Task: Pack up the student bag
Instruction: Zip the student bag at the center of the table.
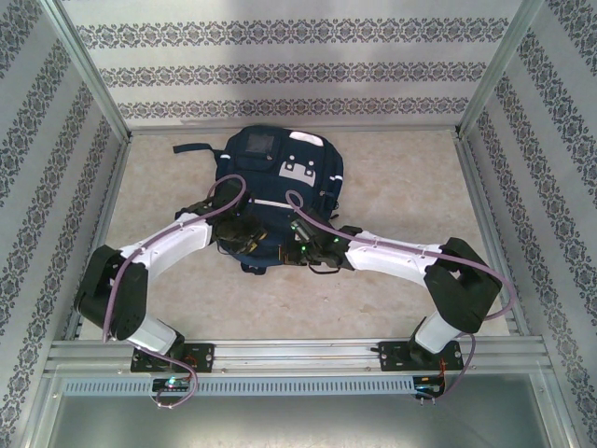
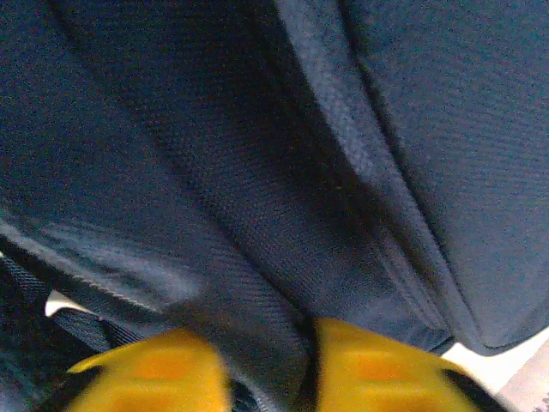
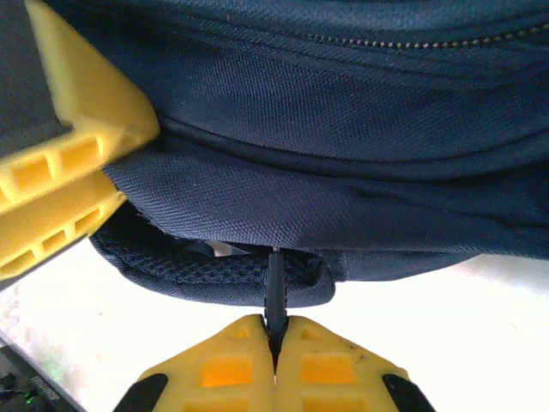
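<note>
The student bag, navy with grey-white patches, lies flat in the middle of the table. Both grippers are at its near edge. My left gripper is pressed into the bag, and a fold of navy fabric fills the gap between its yellow fingers. My right gripper is shut on a thin black zipper pull that hangs from the bag's lower edge. A closed zip line runs above it. The left gripper's fingers appear at the left of the right wrist view.
A dark strap sticks out from the bag's far left corner. Patterned walls and aluminium rails enclose the beige tabletop. Bare table lies on both sides of the bag.
</note>
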Controlling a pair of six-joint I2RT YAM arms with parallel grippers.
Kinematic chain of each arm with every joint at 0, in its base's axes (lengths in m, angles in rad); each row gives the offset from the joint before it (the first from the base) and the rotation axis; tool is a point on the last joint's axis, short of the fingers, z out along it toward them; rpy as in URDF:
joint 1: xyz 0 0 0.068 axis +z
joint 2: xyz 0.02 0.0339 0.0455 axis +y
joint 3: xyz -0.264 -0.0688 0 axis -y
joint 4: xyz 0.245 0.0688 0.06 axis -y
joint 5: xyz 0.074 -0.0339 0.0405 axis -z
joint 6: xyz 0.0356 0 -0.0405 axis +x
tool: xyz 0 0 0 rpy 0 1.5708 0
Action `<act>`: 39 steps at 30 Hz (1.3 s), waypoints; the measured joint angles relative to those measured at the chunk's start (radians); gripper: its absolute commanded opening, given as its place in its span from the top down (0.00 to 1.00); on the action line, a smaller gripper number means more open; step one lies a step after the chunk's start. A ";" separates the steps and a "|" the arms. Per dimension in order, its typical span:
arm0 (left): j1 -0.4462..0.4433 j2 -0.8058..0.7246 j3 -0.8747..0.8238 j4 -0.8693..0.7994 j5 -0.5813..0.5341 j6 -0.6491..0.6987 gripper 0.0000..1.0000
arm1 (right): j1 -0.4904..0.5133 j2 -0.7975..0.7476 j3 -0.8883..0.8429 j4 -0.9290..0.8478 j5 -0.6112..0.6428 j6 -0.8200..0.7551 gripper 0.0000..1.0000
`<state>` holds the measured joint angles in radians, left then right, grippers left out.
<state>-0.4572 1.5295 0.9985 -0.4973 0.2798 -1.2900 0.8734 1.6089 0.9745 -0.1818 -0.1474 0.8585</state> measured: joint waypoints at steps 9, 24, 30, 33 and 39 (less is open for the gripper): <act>0.000 0.011 0.027 -0.020 -0.001 -0.002 1.00 | 0.002 -0.001 -0.032 0.008 0.103 -0.029 1.00; 0.001 -0.040 0.058 -0.057 -0.005 -0.006 1.00 | -0.058 -0.060 -0.099 0.016 0.231 -0.106 1.00; 0.014 -0.079 0.058 -0.064 -0.005 -0.005 1.00 | -0.111 -0.059 -0.110 0.031 0.235 -0.112 1.00; 0.028 -0.098 0.058 -0.071 -0.005 -0.005 1.00 | -0.143 -0.052 -0.119 0.044 0.234 -0.118 1.00; 0.040 -0.117 0.054 -0.072 -0.004 -0.005 1.00 | -0.245 -0.012 -0.121 0.063 0.213 -0.125 1.00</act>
<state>-0.4168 1.4124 1.0523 -0.5690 0.2756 -1.2949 0.6285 1.5970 0.8532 -0.1184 0.0658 0.7334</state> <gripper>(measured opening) 0.058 0.065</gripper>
